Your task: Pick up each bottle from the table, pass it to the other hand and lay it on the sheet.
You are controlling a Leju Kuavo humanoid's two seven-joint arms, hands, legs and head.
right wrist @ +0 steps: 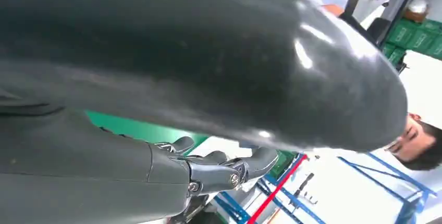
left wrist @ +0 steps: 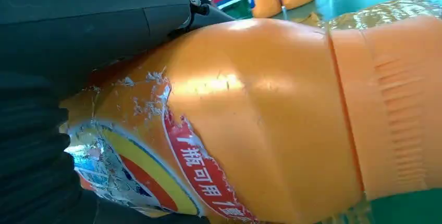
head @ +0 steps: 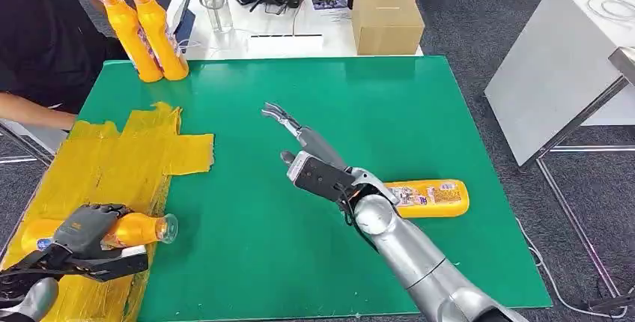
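Left robot hand (head: 88, 226) gripping orange bottle (head: 138, 228) on yellow sheet (head: 112, 165), right robot hand (head: 299, 142) spread empty

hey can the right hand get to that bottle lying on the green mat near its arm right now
Probably yes. The right hand is open and holds nothing, and the lying bottle sits beside its forearm with bare green mat around it; the arm would have to draw back first.

Bottle (head: 135, 228) on sheet (head: 112, 157) (table's left)

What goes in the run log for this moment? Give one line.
left hand: holds bottle over yellow sheet | right hand: open above table | second bottle: lying on table
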